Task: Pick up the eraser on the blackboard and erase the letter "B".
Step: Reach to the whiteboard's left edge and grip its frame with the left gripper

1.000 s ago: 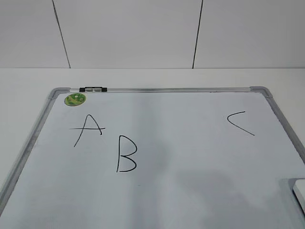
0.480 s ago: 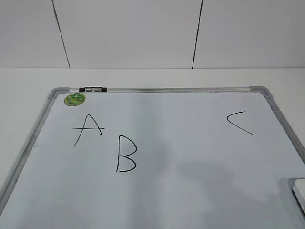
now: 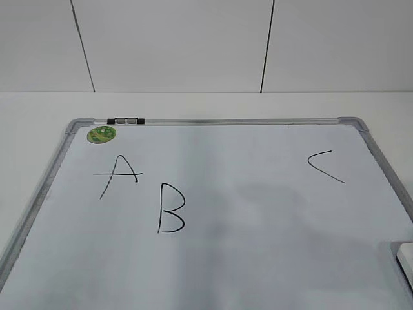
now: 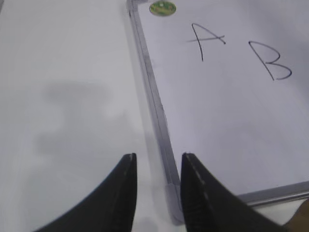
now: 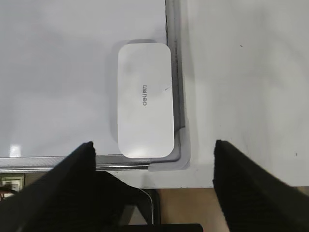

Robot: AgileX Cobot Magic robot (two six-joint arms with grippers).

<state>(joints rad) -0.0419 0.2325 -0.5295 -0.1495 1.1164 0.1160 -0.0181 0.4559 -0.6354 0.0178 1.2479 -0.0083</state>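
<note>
While sitting flat in the board's [image 5: 72, 58] near right corner by the frame, looking like a light, stiff, slick eraser [image 5: 145, 100], so probably needing a pinch across its long sides, right gripper [image 5: 154, 169] hovering wide open, left gripper [image 4: 158, 166] slightly parted.

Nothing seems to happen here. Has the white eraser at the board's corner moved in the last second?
No. The eraser sits at the same spot by the blackboard frame's right edge.
</note>
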